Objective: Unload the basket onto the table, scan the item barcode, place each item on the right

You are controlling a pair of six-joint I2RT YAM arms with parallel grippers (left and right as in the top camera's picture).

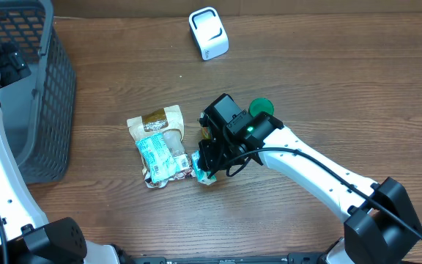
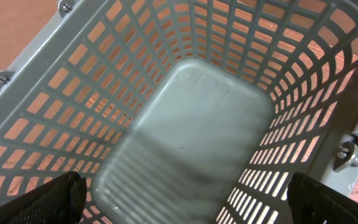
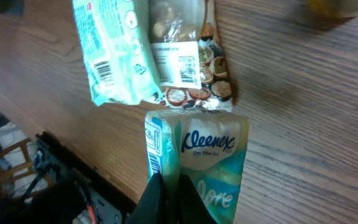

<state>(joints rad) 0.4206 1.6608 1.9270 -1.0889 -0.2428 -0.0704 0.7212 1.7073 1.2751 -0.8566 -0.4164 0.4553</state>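
Note:
A teal Kleenex tissue pack [image 3: 210, 146] is held up off the table, just right of the item pile, seen from overhead as a small teal packet [image 1: 206, 177]. My right gripper [image 3: 168, 183] is shut on the pack's near edge, its dark fingers pinching a thin fold. A barcode [image 3: 152, 149] shows on the pack's left side. The white scanner [image 1: 208, 33] stands at the table's far edge, well away from the pack. My left gripper [image 2: 188, 199] hangs open over the inside of the grey basket [image 2: 191, 124], with nothing between its fingers.
Next to the tissue pack lie a mint-green packet [image 1: 158, 152] and a brown snack bag [image 1: 160, 121]. A green round lid [image 1: 261, 107] sits behind the right arm. The grey basket [image 1: 46, 88] stands at the left edge.

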